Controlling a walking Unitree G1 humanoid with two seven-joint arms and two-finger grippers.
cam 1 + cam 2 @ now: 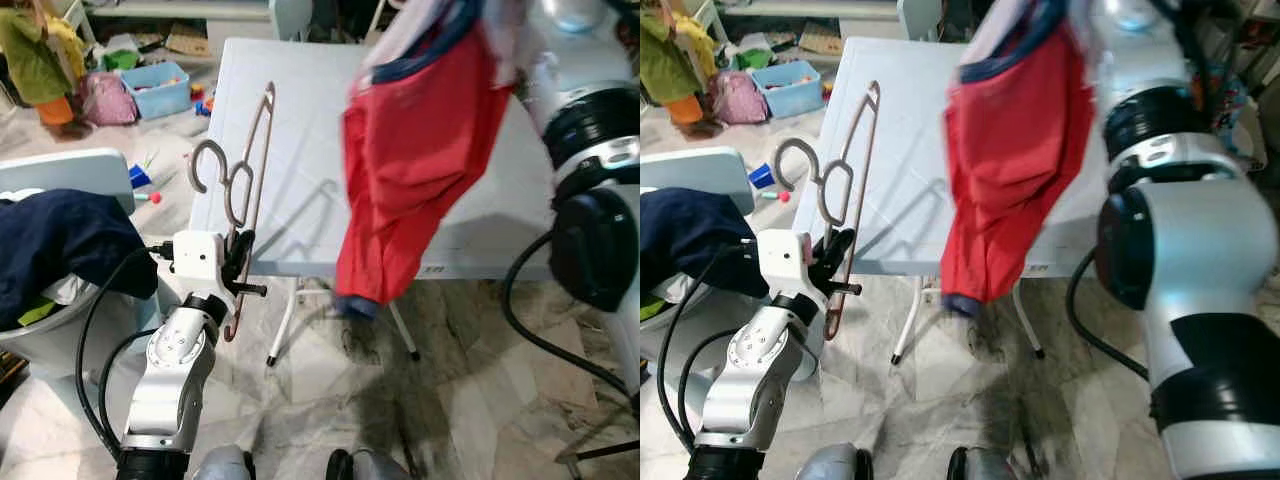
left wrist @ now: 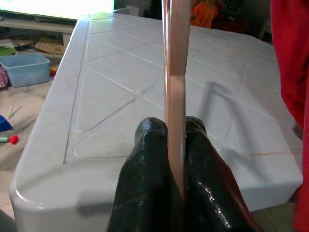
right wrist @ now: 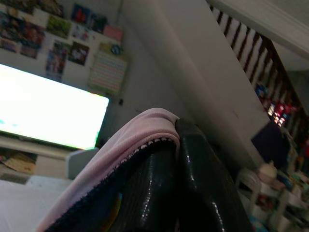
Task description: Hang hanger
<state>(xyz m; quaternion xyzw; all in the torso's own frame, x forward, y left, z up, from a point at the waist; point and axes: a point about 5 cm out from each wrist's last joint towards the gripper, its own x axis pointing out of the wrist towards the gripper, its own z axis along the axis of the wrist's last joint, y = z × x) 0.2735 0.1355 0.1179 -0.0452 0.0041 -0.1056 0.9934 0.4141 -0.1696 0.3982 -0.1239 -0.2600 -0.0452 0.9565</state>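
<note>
Gripping a tan hanger by one shoulder, the left gripper keeps its black fingers pinched tight on the plastic, hook side up, at the near edge of the white counter. The right gripper, raised high, is closed on the pink collar of a red garment that dangles over the counter, apparently so the hanger can be threaded in before hanging.
</note>
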